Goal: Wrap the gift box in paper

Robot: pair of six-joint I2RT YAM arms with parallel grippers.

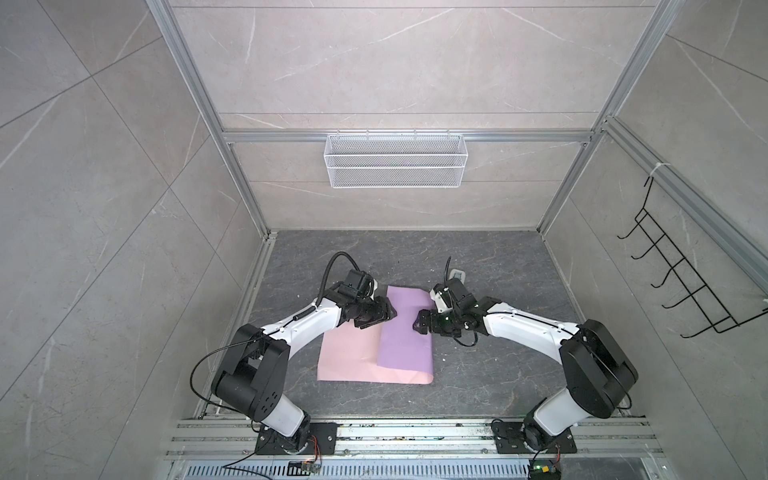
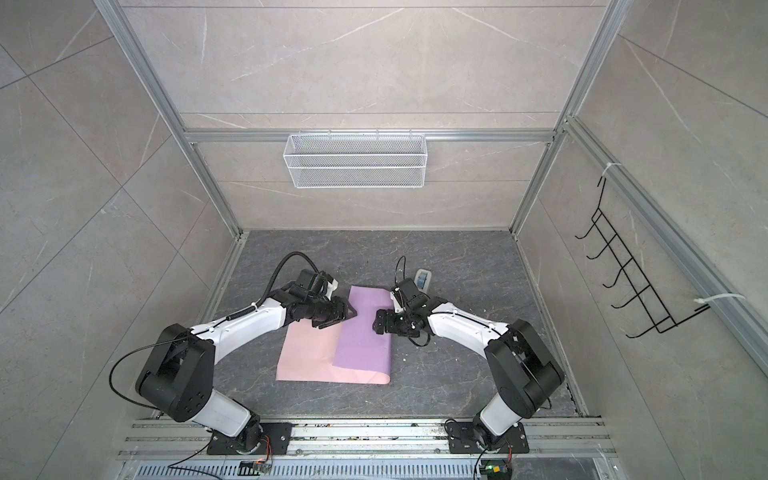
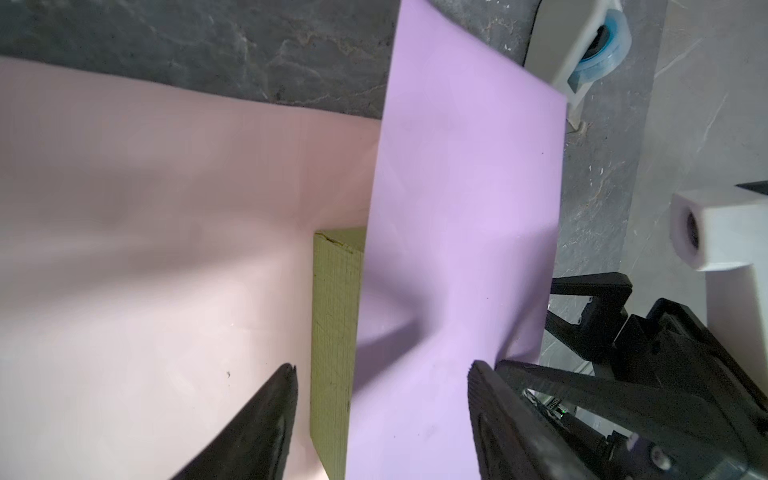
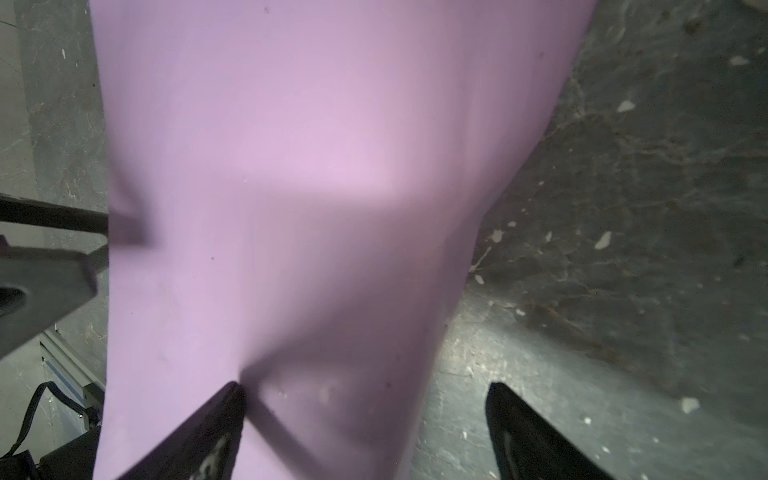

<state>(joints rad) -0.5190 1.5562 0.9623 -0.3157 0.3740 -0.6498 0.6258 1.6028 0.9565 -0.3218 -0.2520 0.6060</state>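
At far left the paper's (image 1: 345,357) pink half lies flat on the table (image 1: 478,374), with open room to fold it over. I find the left tool (image 1: 388,311) with jaws apart and empty, above the lilac flap's free edge. The gift box (image 3: 334,332) sits under that flap, and only an olive strip shows. I judge the unpinned flap could roll off rightward, because its fold is a loose curl. The right tool (image 1: 417,326) is wide and empty. A tape dispenser (image 1: 456,275) just behind it narrows the room to withdraw.
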